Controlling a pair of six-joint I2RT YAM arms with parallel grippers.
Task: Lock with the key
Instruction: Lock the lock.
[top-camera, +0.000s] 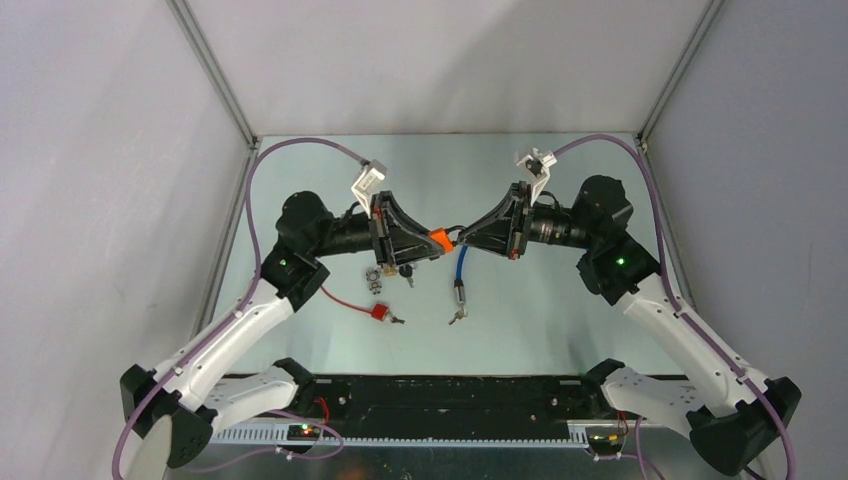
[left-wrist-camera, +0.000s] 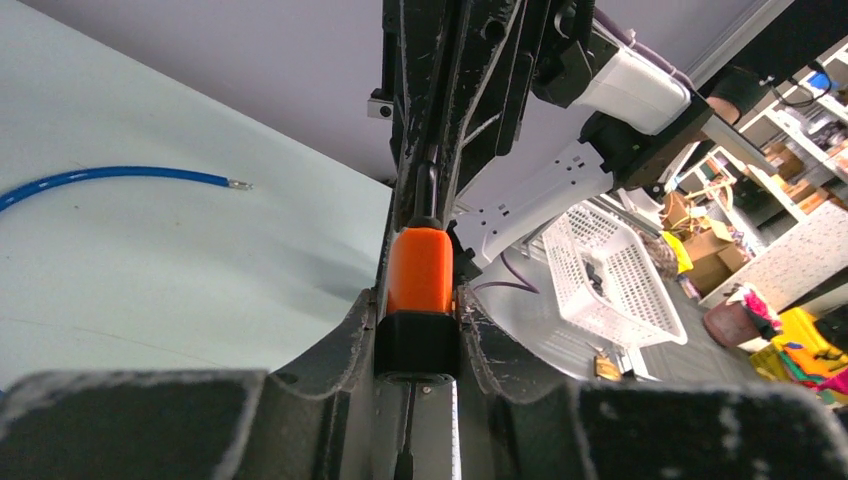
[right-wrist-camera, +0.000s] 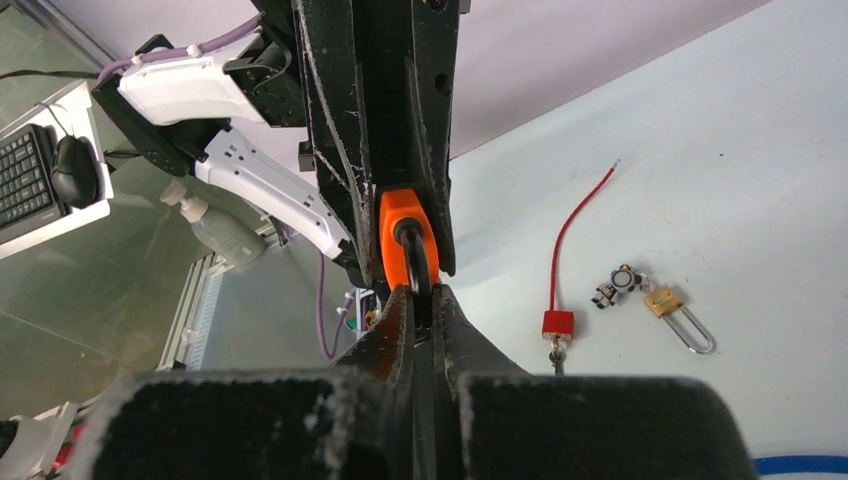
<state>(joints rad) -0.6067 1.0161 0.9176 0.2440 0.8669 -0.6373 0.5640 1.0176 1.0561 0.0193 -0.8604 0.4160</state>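
An orange padlock (top-camera: 437, 240) with a black base is held in mid-air between both grippers above the table's middle. My left gripper (top-camera: 430, 244) is shut on the lock's body; in the left wrist view the orange body (left-wrist-camera: 420, 265) sits between the fingers of my left gripper (left-wrist-camera: 420, 305). My right gripper (top-camera: 463, 238) comes from the right and is shut on the lock's black shackle (right-wrist-camera: 420, 255), with the orange body (right-wrist-camera: 392, 235) just beyond the tips of my right gripper (right-wrist-camera: 424, 298). I cannot make out a key in the lock.
On the table under the left arm lie a brass padlock (right-wrist-camera: 663, 300) with a key bunch (right-wrist-camera: 620, 282) and a red cable padlock (top-camera: 381, 312) with its key, and a blue cable lock (top-camera: 460, 268) lies in the middle of the table. A small dark bunch (top-camera: 405, 270) lies below the left gripper.
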